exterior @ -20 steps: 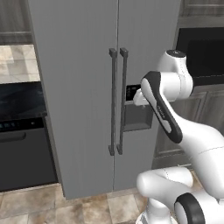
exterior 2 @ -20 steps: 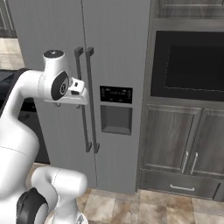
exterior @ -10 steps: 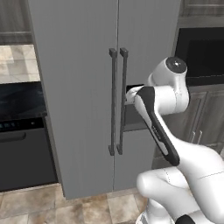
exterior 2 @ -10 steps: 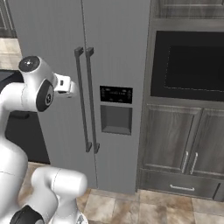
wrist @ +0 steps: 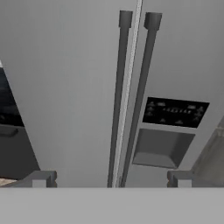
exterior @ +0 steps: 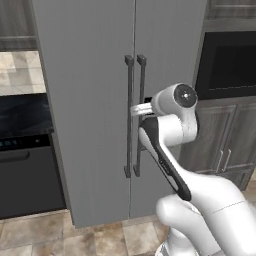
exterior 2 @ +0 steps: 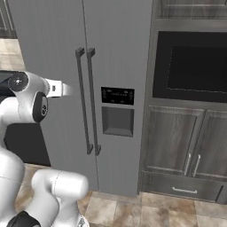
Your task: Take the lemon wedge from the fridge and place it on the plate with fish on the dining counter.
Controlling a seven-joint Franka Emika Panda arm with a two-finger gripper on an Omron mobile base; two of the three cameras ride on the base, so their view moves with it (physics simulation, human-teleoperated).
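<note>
fridge: tall, grey, both doors shut; fills the middle of both base views and most of the hand view.
handles: two dark vertical bars side by side along the door seam, a thin gap between them; clear door face to either side.
panel: dark strip on the right door, just right of the handles, with a recessed dispenser below it.
left edge: dark dishwasher butts against the fridge's left side, black top above it.
right edge: dark oven set in grey cabinets, flush beside the right door.
open room: tiled floor bare in front of the fridge; free space between arm and doors.
lemon wedge: cannot tell where; doors shut, nothing of the inside to see.
change: arm swung across toward the left door since the earlier frames; wrist then sat in front of the dispenser, now level with the handles' middle; fridge and cabinets unmoved.
arm: rises from the base, elbow bent, forearm up, round wrist joint at about mid-handle height, hand pointing at the doors.
end effector: released, fingers spread wide, nothing between them; in the hand view both tips straddle the lower part of the handles, short of the doors, touching nothing.
end effector in right base view: white tip reaching toward the left door, left of the handles and apart from them.
</note>
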